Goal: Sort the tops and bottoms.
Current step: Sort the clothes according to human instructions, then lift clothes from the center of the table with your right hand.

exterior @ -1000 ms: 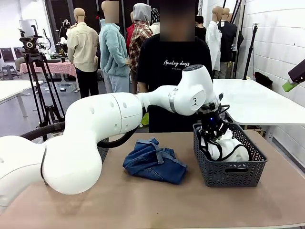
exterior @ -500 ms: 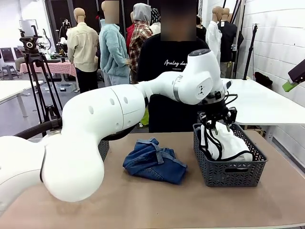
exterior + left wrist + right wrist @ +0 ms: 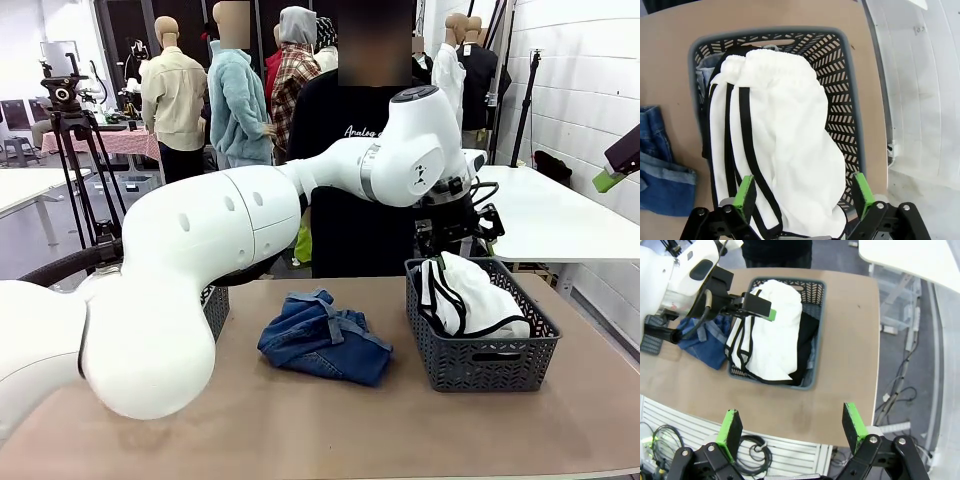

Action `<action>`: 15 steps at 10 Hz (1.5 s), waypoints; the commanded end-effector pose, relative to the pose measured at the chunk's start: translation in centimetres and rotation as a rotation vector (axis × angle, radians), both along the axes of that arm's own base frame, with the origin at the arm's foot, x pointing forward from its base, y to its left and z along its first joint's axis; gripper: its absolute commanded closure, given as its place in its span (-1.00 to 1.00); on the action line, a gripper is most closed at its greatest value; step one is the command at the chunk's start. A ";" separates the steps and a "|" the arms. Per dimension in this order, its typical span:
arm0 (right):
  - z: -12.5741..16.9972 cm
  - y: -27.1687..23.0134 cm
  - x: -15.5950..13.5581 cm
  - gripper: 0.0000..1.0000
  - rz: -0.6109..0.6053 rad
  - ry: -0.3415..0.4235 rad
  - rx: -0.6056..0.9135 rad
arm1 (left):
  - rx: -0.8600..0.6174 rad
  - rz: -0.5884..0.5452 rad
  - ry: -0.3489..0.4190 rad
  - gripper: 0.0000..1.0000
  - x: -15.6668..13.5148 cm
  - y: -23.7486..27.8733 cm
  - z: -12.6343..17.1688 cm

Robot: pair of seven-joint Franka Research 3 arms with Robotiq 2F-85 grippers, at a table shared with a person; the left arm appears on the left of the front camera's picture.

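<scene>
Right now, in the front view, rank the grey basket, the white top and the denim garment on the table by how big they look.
1. Grey basket: largest.
2-3. Denim garment and white top: about alike; the basket hides part of the top, so unranked.

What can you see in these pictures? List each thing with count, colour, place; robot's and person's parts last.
right basket: one, grey, table's right
left basket: one, grey, table's left, partly hidden
white top: one, white with black edging, uppermost in the right basket
black top: one, black, under the white top
denim garment: one, dark blue, crumpled mid-table
table: one, brown, centre
person: one, black T-shirt, far side
left gripper: one, black with green pads, open above the right basket
right gripper: one, same colours, open high over the table's near edge
</scene>
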State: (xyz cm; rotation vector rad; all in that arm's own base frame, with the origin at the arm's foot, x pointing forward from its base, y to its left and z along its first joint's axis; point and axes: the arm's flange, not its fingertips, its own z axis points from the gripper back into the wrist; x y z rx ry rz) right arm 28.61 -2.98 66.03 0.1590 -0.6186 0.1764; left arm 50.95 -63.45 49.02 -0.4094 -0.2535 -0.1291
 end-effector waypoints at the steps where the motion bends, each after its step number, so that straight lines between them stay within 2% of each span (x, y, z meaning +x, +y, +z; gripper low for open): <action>1: -0.1 0.1 0.1 -1.00 -0.004 -0.003 -0.002 | 0.005 -0.004 -0.005 -1.00 -0.1 -0.1 -0.2; 15: -0.1 0.1 0.1 -1.00 -0.004 -0.003 -0.002 | 0.005 -0.004 -0.005 -1.00 -0.1 -0.1 -0.2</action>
